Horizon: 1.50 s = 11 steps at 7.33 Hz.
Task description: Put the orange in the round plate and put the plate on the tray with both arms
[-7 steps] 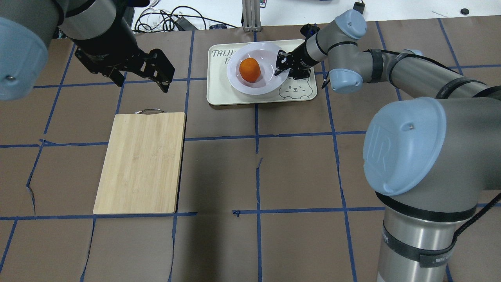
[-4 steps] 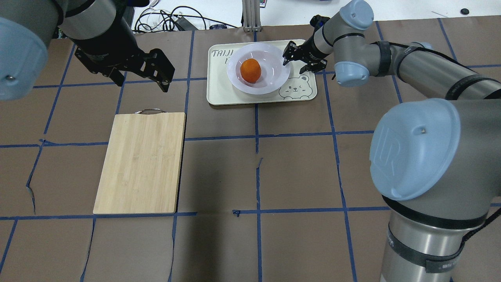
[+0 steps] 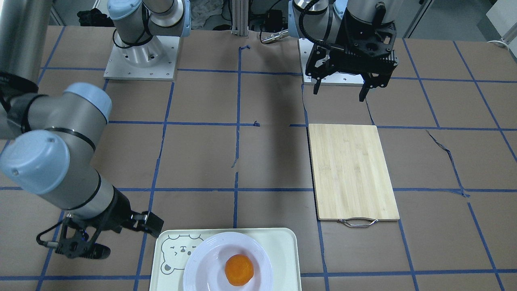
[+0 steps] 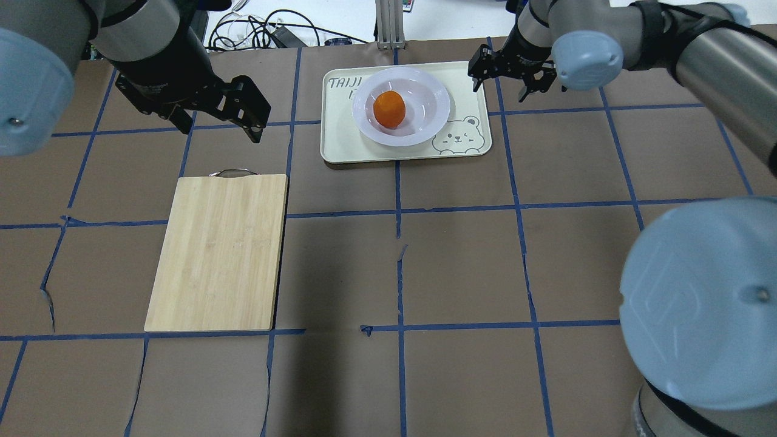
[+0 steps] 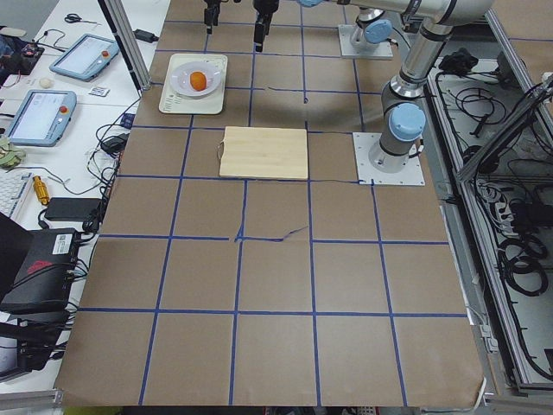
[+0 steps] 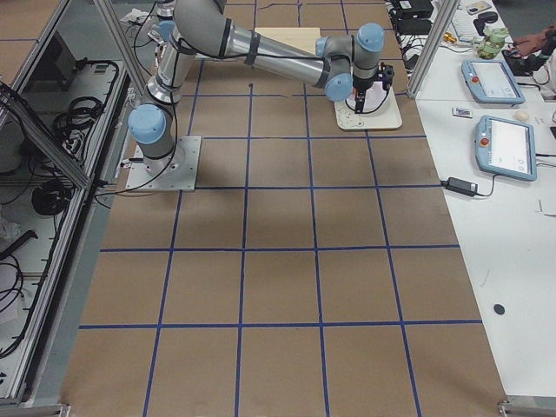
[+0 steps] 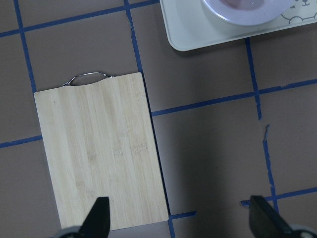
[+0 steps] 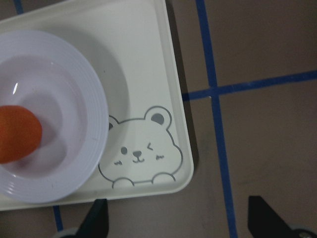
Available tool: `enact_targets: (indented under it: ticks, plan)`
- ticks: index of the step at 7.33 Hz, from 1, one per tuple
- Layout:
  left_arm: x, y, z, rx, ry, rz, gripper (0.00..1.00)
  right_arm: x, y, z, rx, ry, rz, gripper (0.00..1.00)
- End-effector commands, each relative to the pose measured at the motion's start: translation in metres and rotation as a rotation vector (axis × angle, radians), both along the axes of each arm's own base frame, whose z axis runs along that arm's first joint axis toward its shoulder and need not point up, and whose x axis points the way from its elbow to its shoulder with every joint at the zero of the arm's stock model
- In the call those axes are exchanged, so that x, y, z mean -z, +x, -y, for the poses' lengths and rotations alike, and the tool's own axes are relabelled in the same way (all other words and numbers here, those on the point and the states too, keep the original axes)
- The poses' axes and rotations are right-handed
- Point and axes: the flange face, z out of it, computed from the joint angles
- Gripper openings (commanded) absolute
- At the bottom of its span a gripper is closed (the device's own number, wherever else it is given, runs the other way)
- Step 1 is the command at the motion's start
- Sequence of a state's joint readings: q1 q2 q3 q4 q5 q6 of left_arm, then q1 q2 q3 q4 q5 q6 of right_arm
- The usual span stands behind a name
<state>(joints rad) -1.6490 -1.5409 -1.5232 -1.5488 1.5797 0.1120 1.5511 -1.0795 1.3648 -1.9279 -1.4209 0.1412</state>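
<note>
At twelve o'clock on the brown tabletop [image 4: 461,261]: small dimpled orange [image 4: 388,109] seated mid-well in glossy white round plate [image 4: 436,116], itself flat on pale cream rectangular bear-face tray [image 4: 340,141]. Off the tray's two-o'clock corner, right arm [image 4: 584,51], jaws spread and empty. Over at nine o'clock, left arm [image 4: 152,54], jaws likewise spread, above tabletop by the bamboo cutting board [image 4: 218,255].

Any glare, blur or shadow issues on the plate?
Right wrist: one small glint on the plate, soft focus, orange cropped at the frame edge. Overhead: plate sharp, faint glints, no heavy shadow. Front-facing: plate cut off by the bottom edge.
</note>
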Motion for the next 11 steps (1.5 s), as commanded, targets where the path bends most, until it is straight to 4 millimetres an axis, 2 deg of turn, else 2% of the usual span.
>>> enact_targets:
  ticks: [1, 2, 3, 5, 7, 11]
  plan:
    - [0.000, 0.000, 0.000, 0.001, 0.000, 0.000, 1.00, -0.077, 0.001, -0.068, -0.133, 0.066, -0.058, 1.00]
    - [0.000, 0.000, 0.000, 0.000, 0.001, 0.000, 1.00, -0.114, -0.002, -0.106, -0.209, 0.043, -0.097, 1.00]
    - [0.000, 0.000, 0.000, 0.000, 0.001, 0.000, 1.00, -0.139, -0.007, -0.142, -0.209, 0.042, -0.146, 1.00]
    - [0.000, 0.000, 0.000, 0.000, 0.001, 0.000, 1.00, -0.171, -0.005, -0.186, -0.220, 0.020, -0.153, 1.00]
    - [0.000, 0.000, 0.000, 0.000, 0.001, 0.000, 1.00, -0.165, -0.005, -0.186, -0.206, 0.017, -0.147, 1.00]
    - [0.000, 0.000, 0.000, 0.000, 0.001, 0.000, 1.00, -0.170, -0.006, -0.182, -0.197, -0.020, -0.152, 1.00]
